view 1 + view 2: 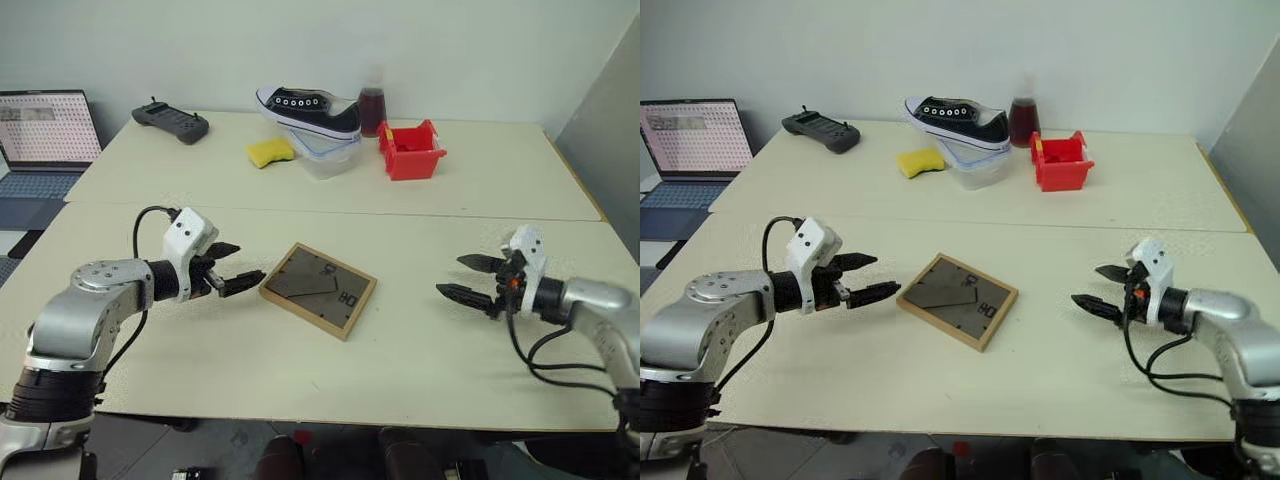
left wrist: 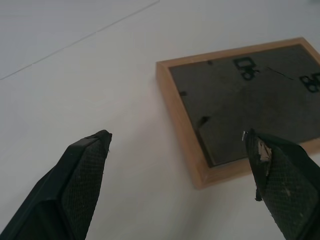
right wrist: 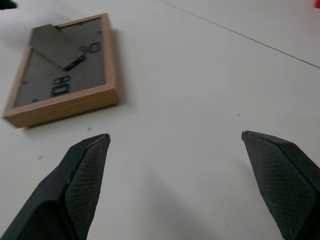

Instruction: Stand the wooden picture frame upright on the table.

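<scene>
Frame (image 1: pixel 318 290) flat, back up, centre of table (image 1: pixel 420 360), between grippers. L gripper (image 1: pixel 232 270) just beside its left corner, R gripper (image 1: pixel 468 279) well apart; both released, empty. Risk: one-sided push slides frame, no lift.

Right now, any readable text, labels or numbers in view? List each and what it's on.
None can be read for certain.
Wooden picture frame, dark back panel: small black metal fittings that resemble characters, not print.
Laptop screen: rows of text, too small to read.
Shoe, red bin, bottle, black controller: no legible label.
</scene>
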Controlling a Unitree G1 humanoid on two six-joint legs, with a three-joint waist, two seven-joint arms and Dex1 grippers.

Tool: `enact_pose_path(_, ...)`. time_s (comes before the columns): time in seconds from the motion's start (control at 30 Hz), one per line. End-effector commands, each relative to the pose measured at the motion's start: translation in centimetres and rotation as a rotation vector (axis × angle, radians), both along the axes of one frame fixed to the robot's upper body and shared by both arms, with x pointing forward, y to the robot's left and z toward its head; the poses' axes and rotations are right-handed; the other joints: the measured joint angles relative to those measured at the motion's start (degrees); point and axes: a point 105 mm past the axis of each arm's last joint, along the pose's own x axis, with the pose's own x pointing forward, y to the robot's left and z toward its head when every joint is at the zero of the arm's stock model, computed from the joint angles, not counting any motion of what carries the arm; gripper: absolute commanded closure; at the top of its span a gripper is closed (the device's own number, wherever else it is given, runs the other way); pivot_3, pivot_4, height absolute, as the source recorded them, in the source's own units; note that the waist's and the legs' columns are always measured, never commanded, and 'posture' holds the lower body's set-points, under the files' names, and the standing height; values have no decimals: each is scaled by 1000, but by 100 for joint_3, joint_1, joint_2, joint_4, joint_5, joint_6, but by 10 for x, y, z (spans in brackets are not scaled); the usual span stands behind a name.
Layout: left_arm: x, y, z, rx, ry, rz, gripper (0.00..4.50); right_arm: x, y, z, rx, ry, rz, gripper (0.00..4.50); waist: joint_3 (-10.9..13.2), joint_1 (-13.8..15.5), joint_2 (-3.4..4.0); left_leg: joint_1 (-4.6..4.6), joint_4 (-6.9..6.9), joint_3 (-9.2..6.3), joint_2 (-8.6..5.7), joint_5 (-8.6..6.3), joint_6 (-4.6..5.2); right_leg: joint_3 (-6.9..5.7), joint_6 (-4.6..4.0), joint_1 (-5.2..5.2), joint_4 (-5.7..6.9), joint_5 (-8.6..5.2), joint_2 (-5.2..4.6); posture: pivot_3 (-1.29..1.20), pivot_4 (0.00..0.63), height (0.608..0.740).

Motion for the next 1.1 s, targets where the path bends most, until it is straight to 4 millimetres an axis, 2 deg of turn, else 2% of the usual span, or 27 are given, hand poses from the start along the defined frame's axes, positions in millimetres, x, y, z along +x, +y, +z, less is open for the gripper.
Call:
enact_pose_path(0.03, 0, 4, 16, 44, -65, -29, 0, 6, 5, 3, -15, 0, 64, 25, 0, -1, 0, 0, 0, 0, 0, 0, 0, 0, 0, 0, 0, 0, 0, 0, 150, 740)
enact_pose_path(0.23, 0, 7, 28, -9, -115, 10, 0, 20, 10, 2, -64, -56, 70, 25, 1, -12, 0, -14, -1, 1, -1, -2, 4, -1, -2, -5, -14, -1, -6, 0, 150, 740)
enact_pose_path(0.3, -6, 7, 32, -59, -124, 28, 275, 29, 14, 2, -82, -87, 55, 0, 1, -6, 0, -15, 0, 1, -1, -2, 4, -2, -2, -5, -14, -1, -7, 0, 150, 740)
enact_pose_path(0.43, -22, 11, 20, -40, -102, 64, 1043, 47, 29, 5, -99, -123, 56, 792, 1, -89, 1, -9, -2, 2, 0, -2, 4, 1, -2, -6, -8, -1, -6, 0, 150, 740)
enact_pose_path(0.67, -43, 15, 3, -14, -102, 159, 2621, 72, 56, 2, -153, -181, 81, 2569, 2, -95, 1, -8, -1, 1, 1, -2, 3, 0, -3, -7, -3, -1, -7, 0, 150, 740)
enact_pose_path(0.77, -46, 9, -8, -33, -89, 176, 3235, 75, 67, -10, -205, -175, 110, 3244, 2, -64, 1, -8, -1, 0, -1, -2, 3, -2, -3, -5, -4, -1, -11, 0, 150, 740)
enact_pose_path(0.93, -38, 0, -38, -9, -91, 223, 4224, 80, 94, -27, -227, -184, 133, 4360, 2, -65, 1, -7, 1, 1, -3, -2, 2, -2, -3, -5, 0, 0, -15, 0, 150, 740)
enact_pose_path(0.97, -37, -1, -43, -9, -87, 227, 4442, 81, 98, -31, -230, -184, 131, 4500, 2, -69, 0, -6, 1, 1, -3, -1, 2, -1, -3, -6, 3, 0, -14, 0, 150, 740)
enact_pose_path(1.1, -29, -8, -60, -18, -70, 240, 4486, 79, 113, -47, -236, -175, 134, 4500, 2, -71, 1, -5, 1, 3, -3, -1, 2, 0, -4, -6, 5, 0, -15, 0, 150, 740)
